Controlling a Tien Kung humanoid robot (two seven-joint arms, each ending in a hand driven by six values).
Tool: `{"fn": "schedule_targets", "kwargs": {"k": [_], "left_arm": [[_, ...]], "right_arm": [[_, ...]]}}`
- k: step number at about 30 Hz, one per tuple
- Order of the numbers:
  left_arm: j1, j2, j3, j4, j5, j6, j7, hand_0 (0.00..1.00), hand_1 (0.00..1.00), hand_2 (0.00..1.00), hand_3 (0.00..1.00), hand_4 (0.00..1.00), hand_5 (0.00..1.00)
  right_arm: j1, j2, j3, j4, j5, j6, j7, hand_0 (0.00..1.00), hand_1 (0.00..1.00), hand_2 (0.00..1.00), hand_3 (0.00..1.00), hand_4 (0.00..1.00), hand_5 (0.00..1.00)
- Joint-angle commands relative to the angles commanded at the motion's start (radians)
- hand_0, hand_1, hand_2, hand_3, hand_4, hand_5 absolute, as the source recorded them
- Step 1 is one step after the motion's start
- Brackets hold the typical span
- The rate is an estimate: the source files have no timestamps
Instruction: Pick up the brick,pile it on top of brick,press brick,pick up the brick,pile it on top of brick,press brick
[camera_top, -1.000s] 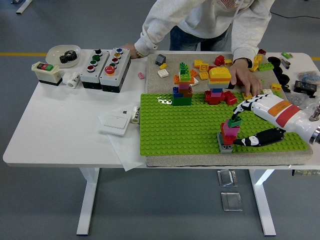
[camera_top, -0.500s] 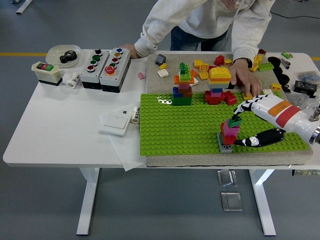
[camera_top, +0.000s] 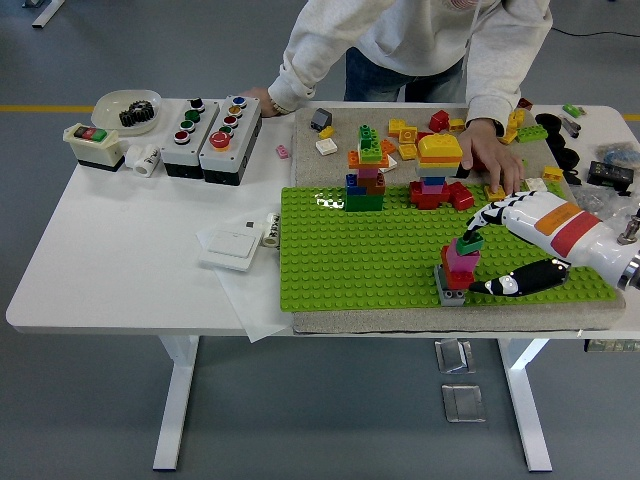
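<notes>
Head view. The right hand (camera_top: 497, 258) reaches in from the right over the green baseplate (camera_top: 380, 260), with one finger laid on the green brick (camera_top: 470, 242) that tops the small stack (camera_top: 457, 268) and the thumb set low beside the stack's grey base; the hand brackets the stack from its right side. Whether the fingers actually squeeze the brick or only rest on it cannot be told at this size. Compared with a second ago, almost nothing has shifted: the hand and stack keep the same pose, the thumb moving only slightly. This stillness suggests a press in progress, the green brick being already piled and seated on the stack rather than carried. The left hand is out of view. At the far side a person leans over the table (camera_top: 130, 240), one hand (camera_top: 490, 155) resting among the loose bricks (camera_top: 420, 130) near a second tower (camera_top: 437, 165). No brand, label or writing is legible; the button boxes (camera_top: 210, 135) at the left show coloured caps only.
</notes>
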Motion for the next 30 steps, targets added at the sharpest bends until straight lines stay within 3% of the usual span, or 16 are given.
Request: {"fn": "schedule_targets", "kwargs": {"k": [18,19,30], "left_arm": [[-0.002,0.001,0.001,0.000,-0.004,0.000,-0.001,0.794,0.712,0.604,0.534,0.528,0.511],[-0.002,0.001,0.002,0.000,-0.004,0.000,-0.001,0.795,0.711,0.603,0.534,0.526,0.509],[-0.002,0.001,-0.001,0.000,-0.001,0.000,0.000,0.796,0.711,0.604,0.533,0.526,0.509]], "right_arm": [[0.002,-0.001,-0.001,-0.001,-0.003,0.004,0.000,0.692,0.658,0.735,0.648,0.936,0.536],[0.002,0.000,-0.001,-0.002,-0.003,0.004,0.000,0.565,0.608,0.716,0.647,0.935,0.534],[0.004,0.000,-0.005,-0.007,0.008,0.008,0.006,0.540,0.593,0.702,0.643,0.933,0.536]]}}
